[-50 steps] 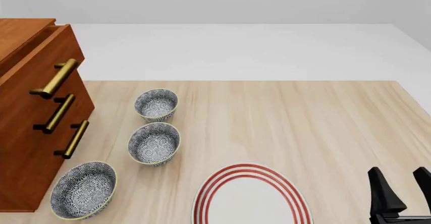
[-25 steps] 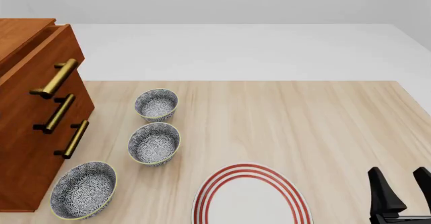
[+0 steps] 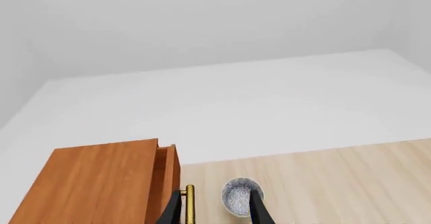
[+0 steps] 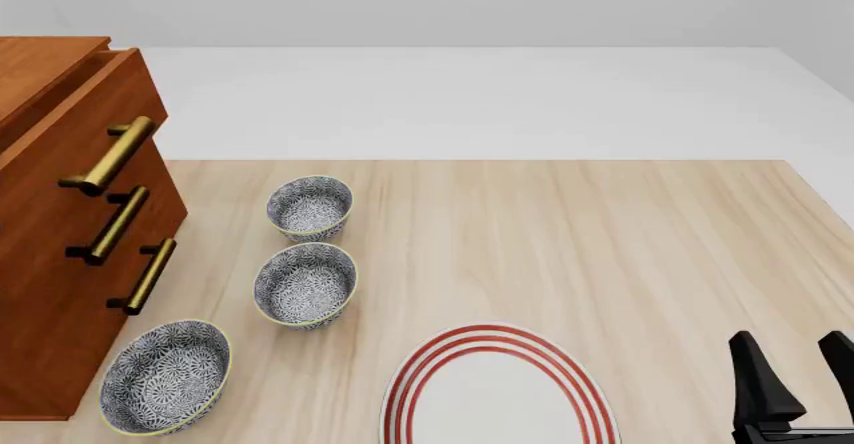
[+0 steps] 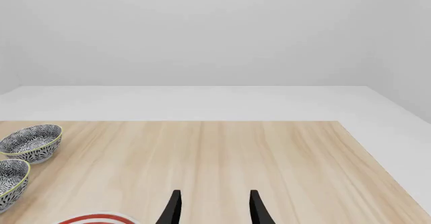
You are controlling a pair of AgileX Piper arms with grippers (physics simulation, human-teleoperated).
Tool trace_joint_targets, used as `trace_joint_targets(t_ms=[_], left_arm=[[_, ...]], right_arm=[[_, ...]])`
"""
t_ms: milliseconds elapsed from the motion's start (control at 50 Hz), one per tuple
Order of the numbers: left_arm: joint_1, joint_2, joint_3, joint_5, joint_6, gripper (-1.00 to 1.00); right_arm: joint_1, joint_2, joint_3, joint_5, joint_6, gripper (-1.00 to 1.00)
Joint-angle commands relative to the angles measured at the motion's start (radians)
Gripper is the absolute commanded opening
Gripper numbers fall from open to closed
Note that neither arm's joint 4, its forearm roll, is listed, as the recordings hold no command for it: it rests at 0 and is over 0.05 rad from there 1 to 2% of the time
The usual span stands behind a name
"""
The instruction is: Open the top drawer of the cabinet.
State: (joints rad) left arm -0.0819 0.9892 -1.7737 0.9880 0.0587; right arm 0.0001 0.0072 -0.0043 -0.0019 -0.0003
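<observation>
1. My left tool hangs with its two fingers spread and nothing between them. It faces the cabinet, with the brass handle just beside one fingertip. I judge this placing suits an approach to that handle.
2. My right tool sits low at the near right corner of the tabletop, fingers apart and empty. It is well clear of the cabinet, so I judge it parked out of the way.
3. The cabinet stands at the far left of the tabletop. The top drawer is its uppermost front, and in the front view it juts slightly proud of the cabinet top. Its interior is hidden, so I cannot tell its contents.
4. The two lower drawers lie flush beneath, each with the same brass bar.
5. Three patterned bowls stand in a row just beside the cabinet front, all empty.
6. A red-ringed plate lies at the near edge, bare. The bowls stand close to the drawer's path, which I judge a possible obstruction.
</observation>
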Motion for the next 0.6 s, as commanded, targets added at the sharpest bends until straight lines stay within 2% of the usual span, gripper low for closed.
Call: trace_joint_targets(t_ms=[20,60,100,180,200,340,520,600], left_arm=[[0.022,-0.006,0.062,-0.024,-0.01,1.0],[0.015,-0.003,0.074,-0.017,-0.05,1.0],[0.026,-0.003,0.079,-0.024,-0.031,1.0],[0.044,0.005,0.095,-0.027,-0.044,1.0],[0.045,0.01,0.095,-0.021,-0.067,1.0],[0.053,0.009,0.151,-0.023,-0.074,1.0],[0.086,0.018,0.128,-0.002,-0.091,1.0],[0.102,0.011,0.15,-0.009,-0.087,1.0]], right_arm=[[0.0,0.0,0.0,0.0,0.0,1.0],[0.0,0.0,0.0,0.0,0.0,1.0],[0.0,0.0,0.0,0.0,0.0,1.0],[0.0,0.0,0.0,0.0,0.0,1.0],[0.0,0.0,0.0,0.0,0.0,1.0],[0.0,0.0,0.0,0.0,0.0,1.0],[0.0,0.0,0.0,0.0,0.0,1.0],[0.0,0.0,0.0,0.0,0.0,1.0]])
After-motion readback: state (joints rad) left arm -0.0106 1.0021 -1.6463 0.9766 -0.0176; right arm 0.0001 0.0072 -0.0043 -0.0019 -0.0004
